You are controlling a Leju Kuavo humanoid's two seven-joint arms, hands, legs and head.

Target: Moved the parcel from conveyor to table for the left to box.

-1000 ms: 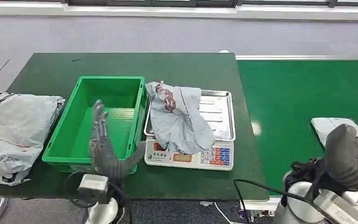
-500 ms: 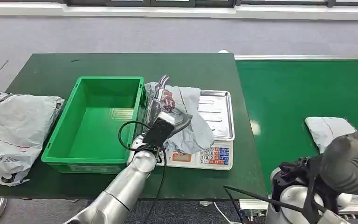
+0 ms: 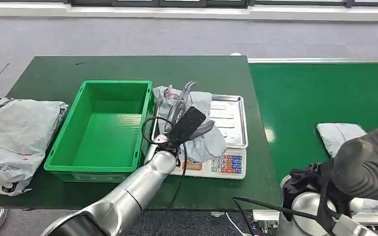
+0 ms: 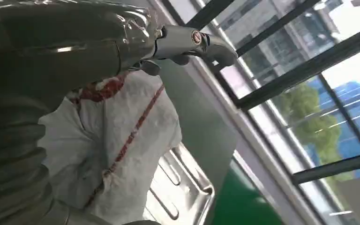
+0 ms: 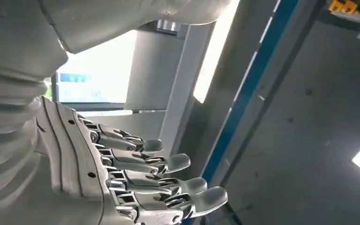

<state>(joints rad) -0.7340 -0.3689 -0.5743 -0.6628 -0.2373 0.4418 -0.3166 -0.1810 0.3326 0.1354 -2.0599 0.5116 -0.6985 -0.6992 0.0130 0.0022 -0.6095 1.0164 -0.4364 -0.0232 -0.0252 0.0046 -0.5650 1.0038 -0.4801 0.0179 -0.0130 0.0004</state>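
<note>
1. Head view: the grey parcel lies crumpled on the steel tray of the scale, which stands on the dark green table just beside the green box. That placement suits the handover, I judge: the box sits on the left arm's side, a short carry away. The left hand hangs over the parcel with its fingers pointing away from the robot, open and holding nothing; whether it touches the bag I cannot tell. Another parcel waits on the conveyor, near the right arm, whose hand I can see at the right edge here. A large grey bag lies at the table's left end.

2. Left wrist view: the left hand's fingers stretch out above the white, red-marked bag, straight rather than curled, with nothing pinched between them. The tray's ribbed surface shows beyond the bag. The reach looks aimed at a grasp not yet made.

3. Right wrist view: the right hand holds nothing, its fingers extended side by side with small gaps. The camera faces ceiling and wall, so the hand seems parked, leaving the parcel to the left.
</note>
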